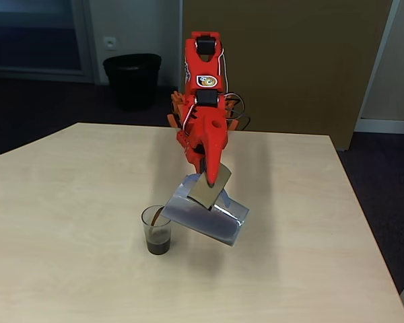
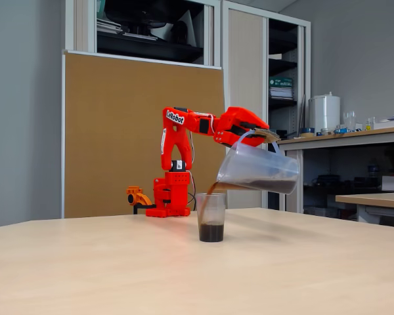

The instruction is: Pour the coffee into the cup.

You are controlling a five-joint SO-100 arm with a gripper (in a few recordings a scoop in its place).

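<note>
A red arm's fingers [image 2: 259, 133] clench the flat handle of a tilted jug [image 2: 259, 172]. Its spout sits just above the rim of the cup [image 2: 211, 217] on the counter [image 2: 118, 269], streaming coffee [image 2: 211, 232] down into it.

The red plastic arm [image 2: 184, 128] reaches forward, its wrist rolled, jaws [image 1: 209, 176] clamped on a flat handle.
</note>
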